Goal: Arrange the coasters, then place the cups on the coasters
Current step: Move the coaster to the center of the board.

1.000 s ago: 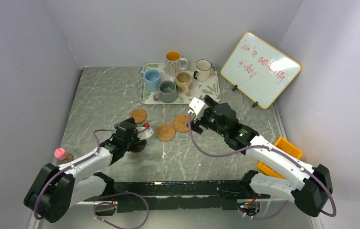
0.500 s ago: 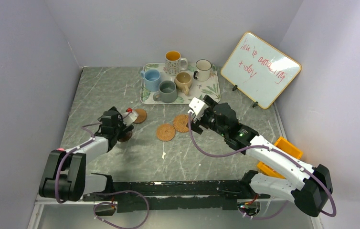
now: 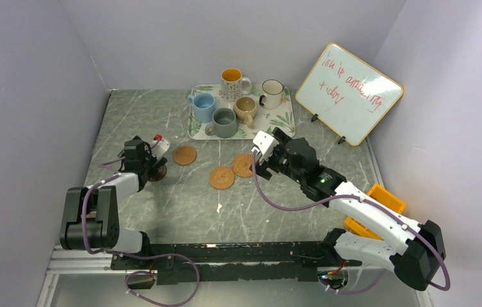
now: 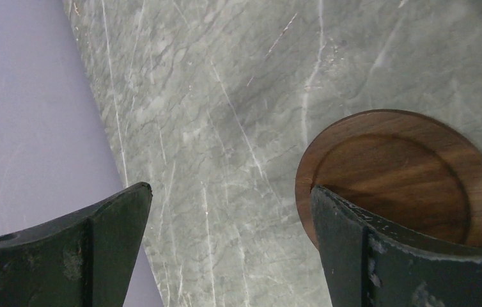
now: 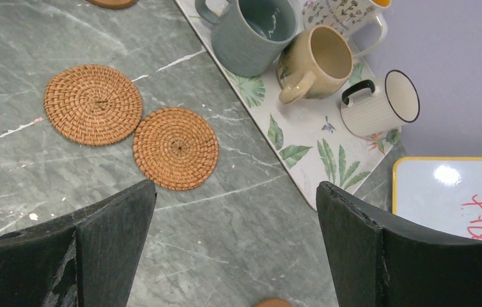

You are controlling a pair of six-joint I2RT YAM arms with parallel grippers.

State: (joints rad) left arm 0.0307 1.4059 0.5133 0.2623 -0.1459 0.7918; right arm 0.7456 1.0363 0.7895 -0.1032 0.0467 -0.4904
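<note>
In the left wrist view a dark brown wooden coaster (image 4: 404,169) lies flat on the marble. My left gripper (image 4: 231,190) is open above it, the right finger over the coaster's near edge. From above, this gripper (image 3: 154,165) hangs near the left wall, over the dark coaster (image 3: 158,174). A smooth tan coaster (image 3: 185,155) and two woven coasters (image 3: 222,177) (image 3: 243,165) lie mid-table. My right gripper (image 3: 261,163) is open and empty beside them. The blue (image 3: 203,105), grey-green (image 3: 224,121), tan (image 3: 246,109), white (image 3: 272,93) and patterned (image 3: 232,82) cups stand on the tray.
The leaf-print tray (image 3: 275,120) sits at the back centre. A whiteboard (image 3: 348,93) leans at the back right and an orange bin (image 3: 379,203) stands by the right arm. The edge of another tan disc (image 5: 273,302) shows under the right gripper. The left wall (image 4: 27,128) is close.
My left arm has swung left and toward the back, staying open, and the dark coaster under it now lies further left and back. The right arm has not moved.
</note>
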